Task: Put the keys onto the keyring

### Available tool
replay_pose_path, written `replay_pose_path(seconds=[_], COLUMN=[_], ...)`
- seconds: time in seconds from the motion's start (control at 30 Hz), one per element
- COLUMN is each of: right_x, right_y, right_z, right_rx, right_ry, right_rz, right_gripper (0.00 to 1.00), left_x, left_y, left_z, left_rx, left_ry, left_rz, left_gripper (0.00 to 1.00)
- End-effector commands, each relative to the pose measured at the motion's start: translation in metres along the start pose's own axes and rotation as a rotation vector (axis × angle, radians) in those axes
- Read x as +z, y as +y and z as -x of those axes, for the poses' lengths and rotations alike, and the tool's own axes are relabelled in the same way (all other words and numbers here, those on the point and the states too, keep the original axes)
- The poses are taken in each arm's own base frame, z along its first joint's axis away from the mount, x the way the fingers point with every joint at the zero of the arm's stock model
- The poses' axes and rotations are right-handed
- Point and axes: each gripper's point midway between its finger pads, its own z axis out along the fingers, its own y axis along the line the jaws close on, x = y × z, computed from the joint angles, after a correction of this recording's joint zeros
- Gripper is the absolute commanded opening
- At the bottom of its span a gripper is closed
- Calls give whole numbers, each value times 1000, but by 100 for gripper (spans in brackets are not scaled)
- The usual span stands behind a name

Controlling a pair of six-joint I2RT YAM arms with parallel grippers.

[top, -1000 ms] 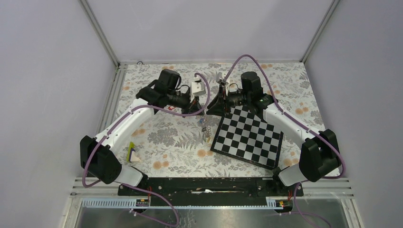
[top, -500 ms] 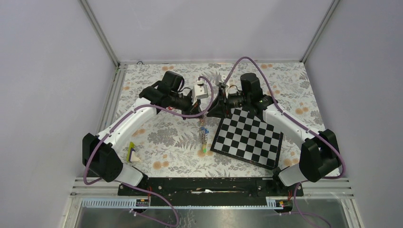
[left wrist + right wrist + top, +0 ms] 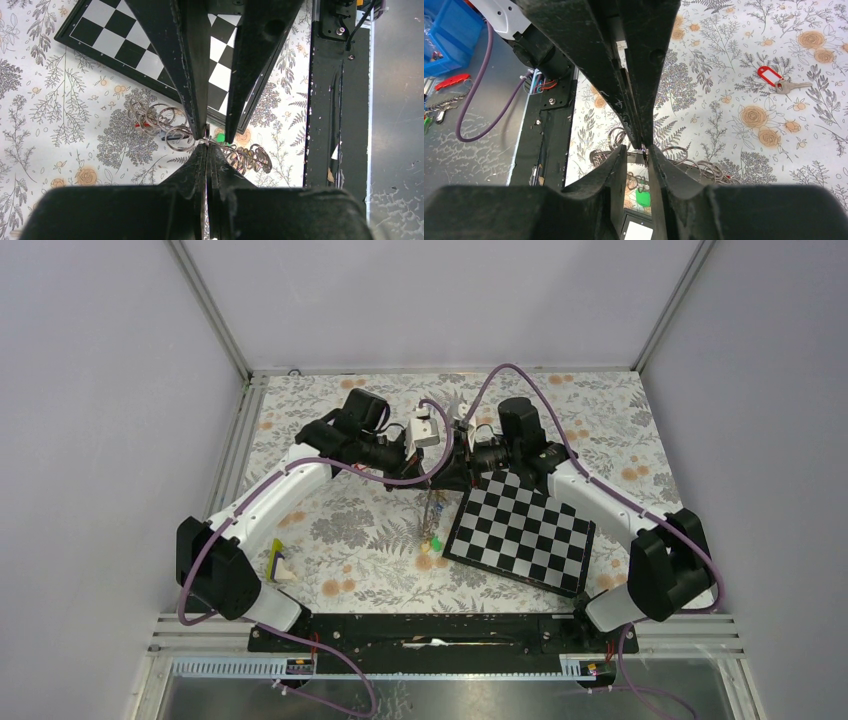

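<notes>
My left gripper is shut on a thin dark ring wire, the keyring, seen edge-on. Several small shiny split rings hang on it with a green tag and a red bit. My right gripper is open, tip to tip with the left one, its fingers either side of the wire. In the top view both grippers meet above the table and the ring bundle dangles below them. A loose key with a red tag lies on the floral cloth.
A tilted chessboard lies right of the bundle, its corner near the green tag. A small yellow and white item lies near the left arm's base. A blue bin sits off the table.
The left gripper has stayed close to the right gripper. The ring bundle still hangs stretched below the two grippers.
</notes>
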Motion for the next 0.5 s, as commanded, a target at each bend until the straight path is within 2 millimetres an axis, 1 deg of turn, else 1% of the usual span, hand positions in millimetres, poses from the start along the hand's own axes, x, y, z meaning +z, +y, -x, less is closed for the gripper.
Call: replay_pose_path(seconds=[0.0,0.07,0.17,0.23,0.33,0.43,0.47], right_x=[4,5,5,5,5,5,4], right_y=[5,4,2,2,2,2,2], right_z=[-2,-4,-5,-5,-4,-4,-2], right_rx=[-15,-10,-13,-13,-10,-11,-11], right_ry=[0,3,6,6,5,4,1], right_rz=[41,40,29,27,30,29,25], right_gripper=[27,26,27,26,17,3,0], left_x=[-7,-7,-7,-7,-6,-7,-9], left_y=[-4,-4,-4,-4,-5,-5,-4], left_z=[36,37,36,36,36,37,38], left_rx=[77,80,82,83,82,84,87], left_ry=[-90,-93,-94,-95,-95,-98,-107], left_rz=[-21,-23,-25,-29,-33,-35,-38], left_gripper=[0,0,0,0,0,0,0])
